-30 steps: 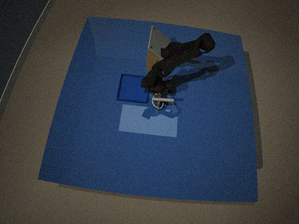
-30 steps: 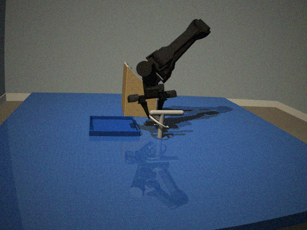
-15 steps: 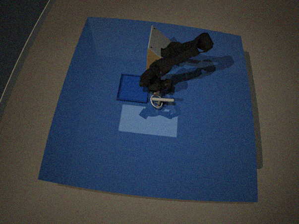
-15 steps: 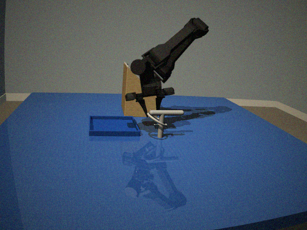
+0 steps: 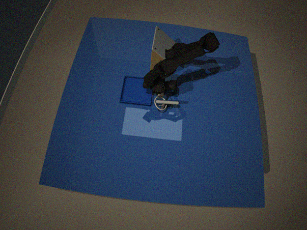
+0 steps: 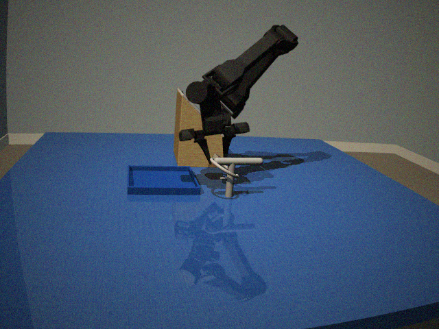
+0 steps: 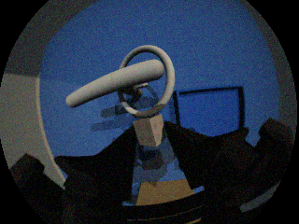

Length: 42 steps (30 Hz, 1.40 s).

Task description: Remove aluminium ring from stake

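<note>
The pale ring [image 5: 155, 103] [image 6: 220, 166] [image 7: 172, 79] hangs tilted around the post of the steel stake [image 5: 170, 102] [image 6: 244, 160] [image 7: 107, 85], its raised side by the tray-side end of the cross-bar. In the wrist view the bar crosses over the ring, and that bar end lies inside the ring's outline. My gripper [image 5: 159, 94] [image 6: 217, 159] [image 7: 149, 126] is shut on the ring's blocky tab [image 7: 149, 133], just behind the bar. The blue tray [image 5: 135, 103] [image 6: 162, 191] [image 7: 212, 90] stands beside the stake with nothing in it. Whether ring and bar touch cannot be told.
A wedge-shaped wooden block [image 5: 155, 59] [image 6: 187, 141] [image 7: 165, 192] with a pale sloping top stands behind the tray and stake, close to the arm. The glossy blue table top [image 5: 97, 153] [image 6: 88, 265] shows reflections and shadows of the arm.
</note>
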Each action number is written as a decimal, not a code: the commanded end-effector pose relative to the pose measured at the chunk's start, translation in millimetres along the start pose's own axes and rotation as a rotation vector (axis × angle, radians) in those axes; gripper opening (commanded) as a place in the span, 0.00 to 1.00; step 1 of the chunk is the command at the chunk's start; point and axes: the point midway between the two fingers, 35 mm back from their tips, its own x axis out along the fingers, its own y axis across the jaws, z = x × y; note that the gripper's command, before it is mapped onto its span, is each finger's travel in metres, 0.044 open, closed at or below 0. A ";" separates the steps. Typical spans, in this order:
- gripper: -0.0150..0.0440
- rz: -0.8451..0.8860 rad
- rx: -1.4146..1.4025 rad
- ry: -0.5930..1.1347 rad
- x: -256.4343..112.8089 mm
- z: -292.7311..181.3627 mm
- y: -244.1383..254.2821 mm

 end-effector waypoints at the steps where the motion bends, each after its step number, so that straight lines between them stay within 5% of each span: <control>1: 0.25 -0.018 -0.008 -0.007 -3.5 2.3 1.6; 42: 0.25 -0.201 -0.064 -0.023 -2.0 -0.6 30.0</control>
